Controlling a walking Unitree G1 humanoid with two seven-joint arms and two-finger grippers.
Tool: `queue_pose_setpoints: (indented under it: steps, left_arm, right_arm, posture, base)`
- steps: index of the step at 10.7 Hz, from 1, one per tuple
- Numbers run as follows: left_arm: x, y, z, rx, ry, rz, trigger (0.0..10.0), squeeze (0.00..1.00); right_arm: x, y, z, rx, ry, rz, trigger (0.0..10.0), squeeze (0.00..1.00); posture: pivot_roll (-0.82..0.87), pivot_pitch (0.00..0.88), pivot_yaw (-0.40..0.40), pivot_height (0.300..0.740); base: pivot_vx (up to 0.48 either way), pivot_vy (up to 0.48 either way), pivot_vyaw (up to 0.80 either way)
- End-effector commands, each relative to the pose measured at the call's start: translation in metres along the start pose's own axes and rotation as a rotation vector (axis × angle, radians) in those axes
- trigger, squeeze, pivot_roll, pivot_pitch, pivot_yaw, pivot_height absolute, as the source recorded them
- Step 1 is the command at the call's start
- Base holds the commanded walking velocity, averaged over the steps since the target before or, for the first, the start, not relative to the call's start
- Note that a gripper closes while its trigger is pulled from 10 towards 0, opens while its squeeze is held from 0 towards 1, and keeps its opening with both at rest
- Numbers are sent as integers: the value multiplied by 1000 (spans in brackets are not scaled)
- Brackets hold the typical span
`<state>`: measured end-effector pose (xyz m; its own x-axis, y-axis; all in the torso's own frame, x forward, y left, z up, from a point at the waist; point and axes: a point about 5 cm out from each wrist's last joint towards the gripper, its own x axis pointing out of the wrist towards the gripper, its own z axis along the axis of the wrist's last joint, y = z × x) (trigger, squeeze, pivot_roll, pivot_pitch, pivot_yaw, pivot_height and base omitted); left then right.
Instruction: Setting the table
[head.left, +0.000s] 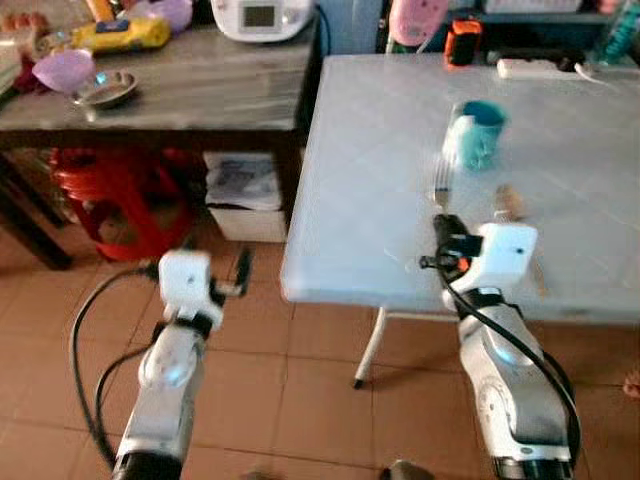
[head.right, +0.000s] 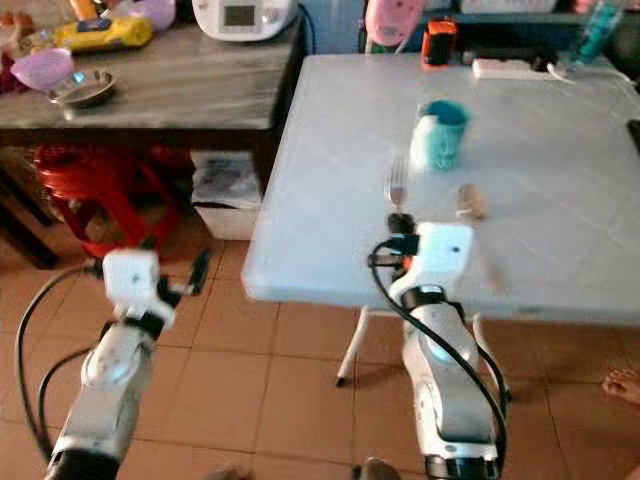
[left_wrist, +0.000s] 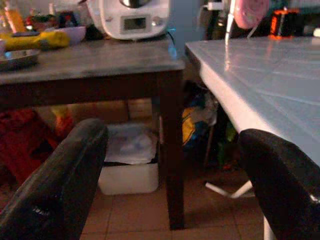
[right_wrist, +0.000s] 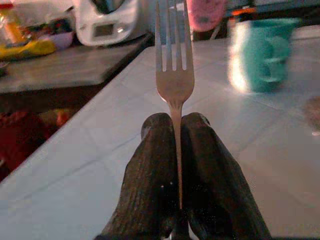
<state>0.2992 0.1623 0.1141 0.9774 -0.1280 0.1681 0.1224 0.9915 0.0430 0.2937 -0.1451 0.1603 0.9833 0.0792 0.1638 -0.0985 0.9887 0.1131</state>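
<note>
Lower left, left gripper (head.left: 232, 278) with fingers spread over the tiled floor (head.left: 300, 380); lower centre, right gripper (right_wrist: 175, 125) pinching a fork (right_wrist: 173, 55), tines forward, over the white table (head.left: 380, 240); beyond, upper right, teal mug (head.left: 476, 132); upper left, dark side table (head.left: 200, 95).

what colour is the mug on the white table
Teal; the mug shows best in the right wrist view, beyond the fork.

My head pair looks down over the white table (head.left: 380, 150). My right wrist camera sits low above it; the left faces the wooden table (left_wrist: 90, 65) from just above its top.
</note>
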Motion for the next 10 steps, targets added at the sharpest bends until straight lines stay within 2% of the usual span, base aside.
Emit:
queue_pose_setpoints:
  steps: [1,10]
  left_arm:
    - [-6,11,-5,19,25,27,10000,0]
    - [-4,7,-5,9,23,22,10000,0]
  right_arm:
    - [1,10,3,12,-18,36,10000,0]
    - [2,9,1,6,-16,44,10000,0]
  posture:
    - [-72,146,69,740]
    - [-77,140,64,740]
  base:
    - [0,476,0]
    - [0,476,0]
